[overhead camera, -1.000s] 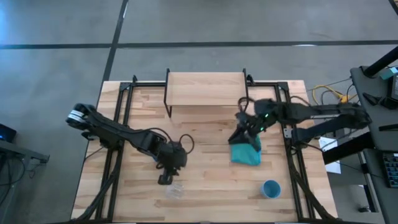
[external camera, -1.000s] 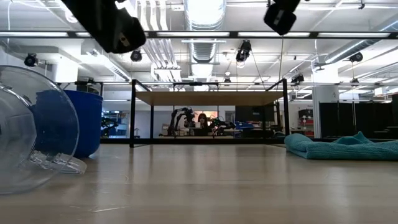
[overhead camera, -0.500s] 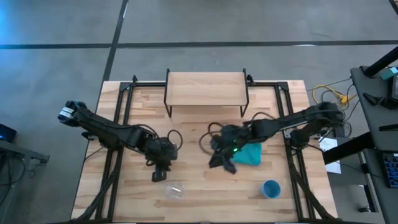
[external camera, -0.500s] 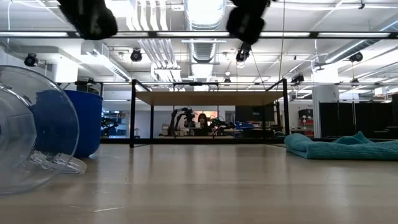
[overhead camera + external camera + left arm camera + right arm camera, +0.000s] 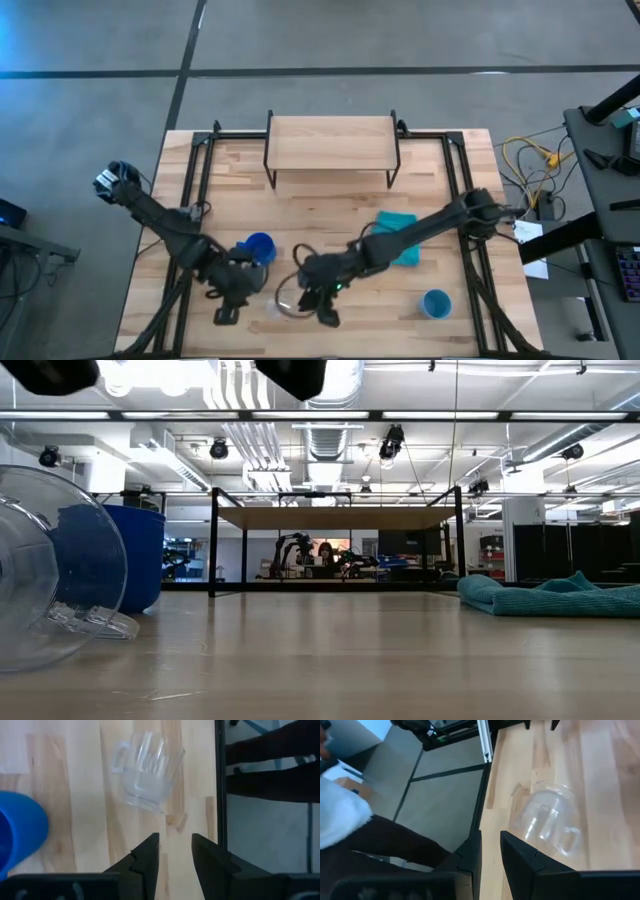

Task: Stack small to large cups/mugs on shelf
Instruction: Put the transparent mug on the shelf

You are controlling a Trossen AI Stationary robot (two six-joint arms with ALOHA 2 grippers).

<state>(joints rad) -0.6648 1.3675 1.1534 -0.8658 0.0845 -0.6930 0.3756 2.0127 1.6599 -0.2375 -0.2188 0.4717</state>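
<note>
Shelf (image 5: 330, 143) at table's far edge stood bare; nothing stacked. Clear mug (image 5: 146, 779) lay tipped near front edge, blue mug (image 5: 259, 248) beside, light blue cup (image 5: 436, 303) front-right. Both grippers, left (image 5: 174, 851) and right (image 5: 490, 847), empty, narrowly parted.

Grey concrete floor (image 5: 400, 40) with dark seams, exposed ceiling ducts (image 5: 330, 400), strip lights (image 5: 520, 415), distant workstations (image 5: 320, 555), cabled side desk (image 5: 610, 150).

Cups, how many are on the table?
3. A clear cup lies on its side near the front edge, a dark blue mug stands just behind it to the left, and a light blue cup stands at the front right.
</note>
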